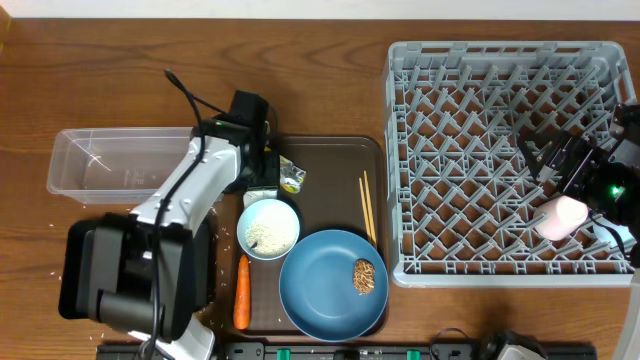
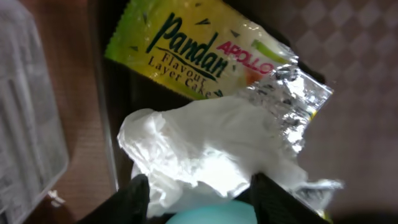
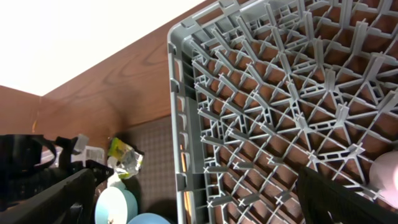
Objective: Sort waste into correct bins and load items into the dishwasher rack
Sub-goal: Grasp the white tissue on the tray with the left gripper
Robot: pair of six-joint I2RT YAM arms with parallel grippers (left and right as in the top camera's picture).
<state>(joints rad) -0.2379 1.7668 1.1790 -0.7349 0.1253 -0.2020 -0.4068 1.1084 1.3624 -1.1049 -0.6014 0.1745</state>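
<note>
Light-blue cup cut off at btm; black tray mostly under left arm

Between the black jaws of the left gripper, the crumpled paper is showing plain white. Just beyond them the wrapper is showing yellow-green, with dark green lettering, a red word and silver foil. Behind them a light-blue cup is peeking in. Ahead of the right gripper the rack is showing a grey lattice; outside one jaw a pale pink cup is showing.
</note>
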